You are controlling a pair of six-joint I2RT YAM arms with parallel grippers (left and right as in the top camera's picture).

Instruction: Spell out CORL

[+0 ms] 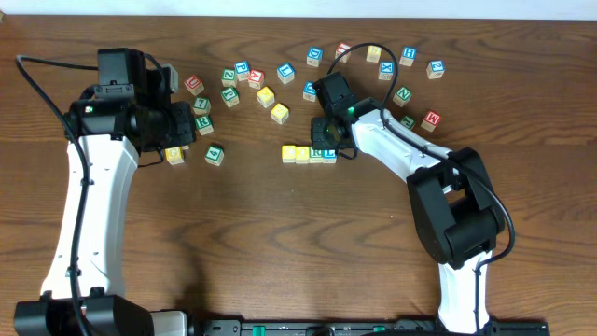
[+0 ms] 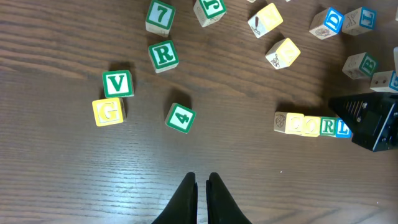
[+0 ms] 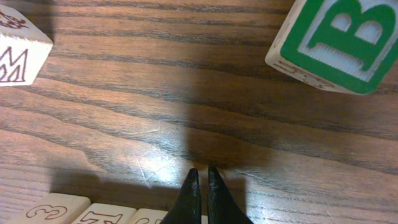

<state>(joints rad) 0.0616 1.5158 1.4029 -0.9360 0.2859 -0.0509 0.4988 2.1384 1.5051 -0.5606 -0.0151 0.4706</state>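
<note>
Your right gripper (image 3: 202, 177) has its fingers together, empty, at the end of the row (image 2: 313, 125) of four touching blocks at mid-table; R and L end it. Beyond stands block B (image 3: 336, 40). Your left gripper (image 2: 201, 178) is also closed, empty, near block 4 (image 2: 181, 117), with V (image 2: 117, 84) farther off.

Right wrist view: green-lettered B wooden cube (image 3: 339, 43) cropped at upper right; pale wooden block row (image 3: 56, 210) cut by bottom edge. Overhead, centre — row's right end partly under black right gripper (image 1: 326, 140).
</note>
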